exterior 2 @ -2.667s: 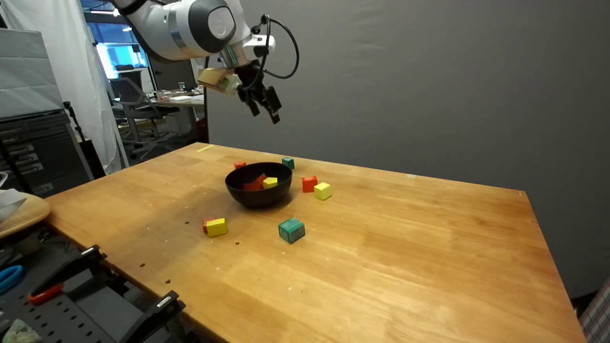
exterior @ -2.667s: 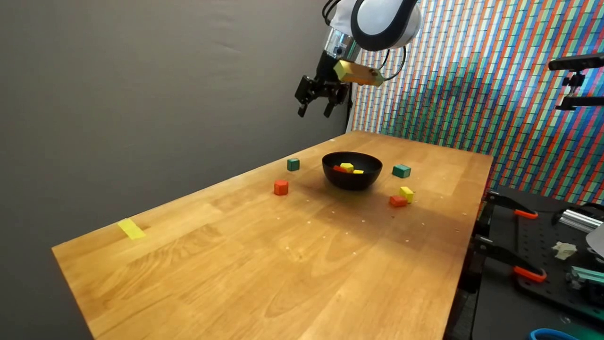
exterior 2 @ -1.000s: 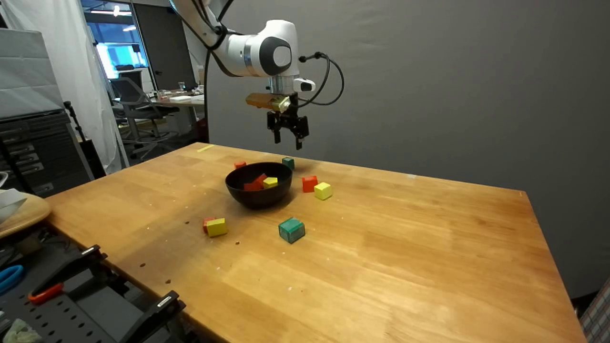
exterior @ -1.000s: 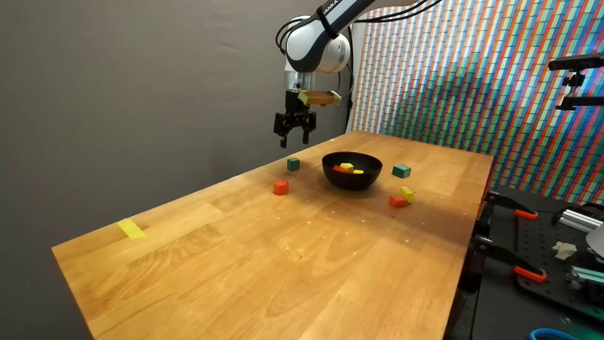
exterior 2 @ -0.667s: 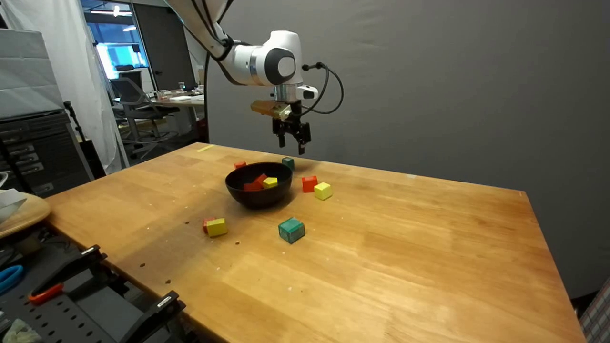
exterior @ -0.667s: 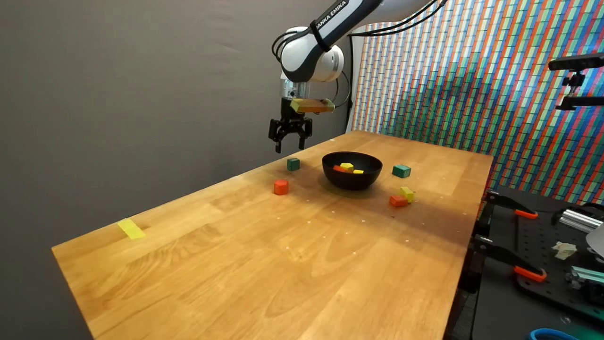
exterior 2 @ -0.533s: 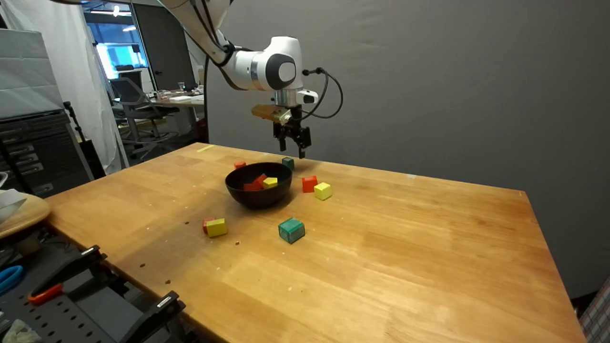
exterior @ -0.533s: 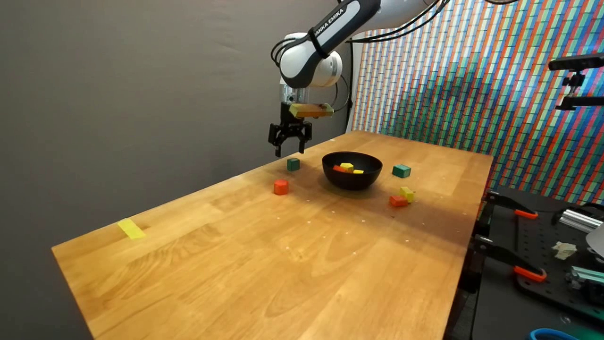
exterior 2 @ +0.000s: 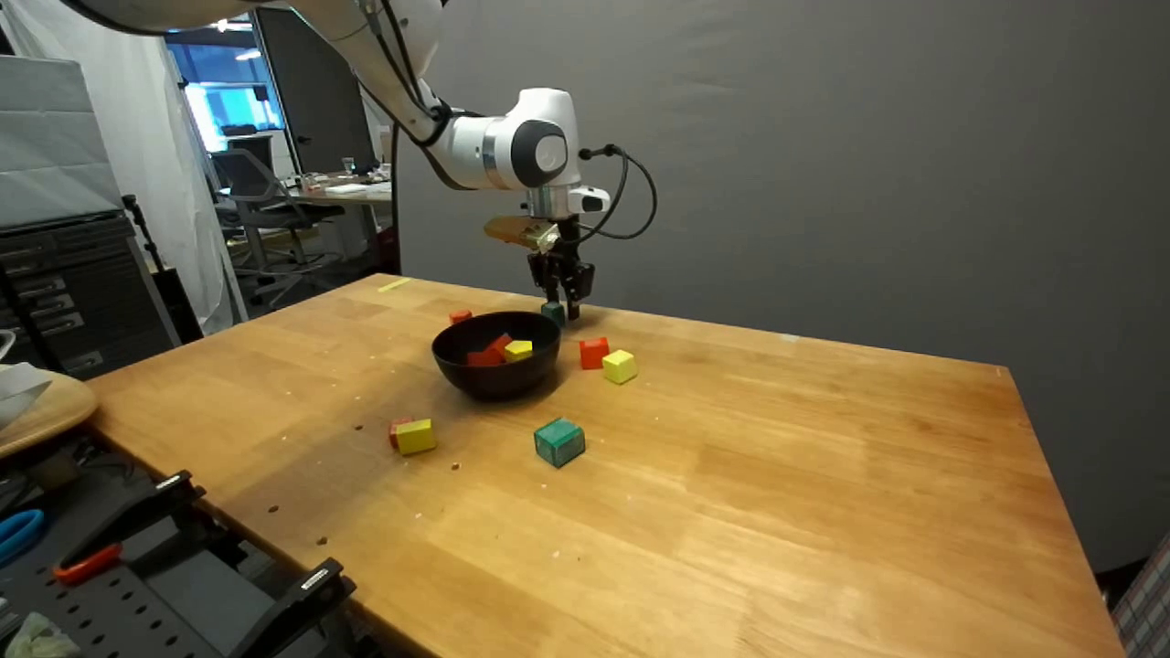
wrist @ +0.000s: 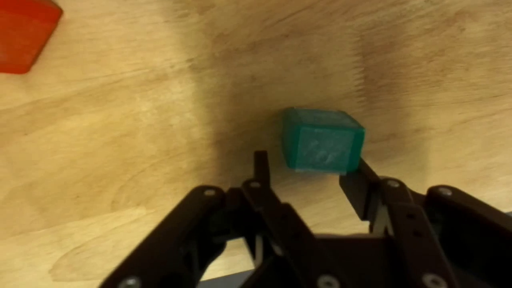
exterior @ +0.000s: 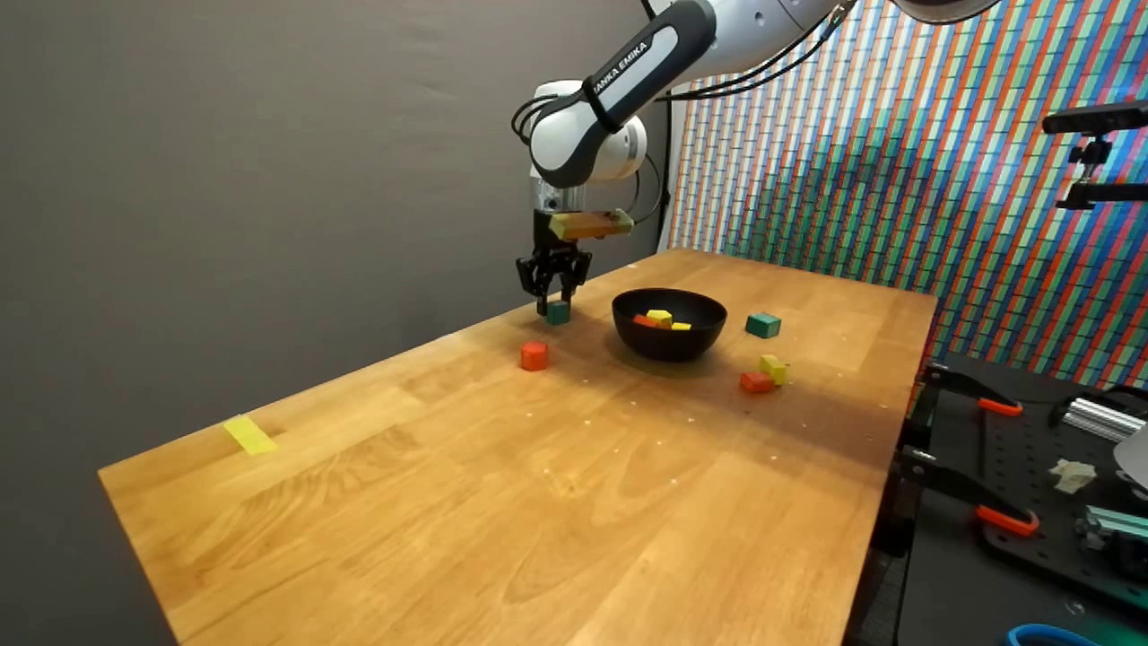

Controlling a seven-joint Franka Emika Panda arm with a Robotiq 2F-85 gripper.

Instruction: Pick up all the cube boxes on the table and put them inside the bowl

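Points straight down with the gripper (wrist: 309, 170), low over the table (exterior: 466, 511) near a long edge. Holds the jaws parted, with a green cube (wrist: 325, 142) on the wood within their span. In the wrist view, leaves a strip of bare wood between the left-hand finger (wrist: 262, 168) and the cube, and has the right-hand finger (wrist: 357, 193) at a near corner of it. Cannot tell touching from just beside there, nor the depth of the cube between the fingers. In an exterior view, has the cube near the black bowl (exterior: 668, 348), with a red cube (exterior: 534, 356) also near. Shows red and yellow cubes (exterior: 659, 318) inside the bowl and, on its side away from the gripper, another green cube (exterior: 763, 325) and a yellow cube (exterior: 773, 370) just beside a second red cube (exterior: 756, 383).
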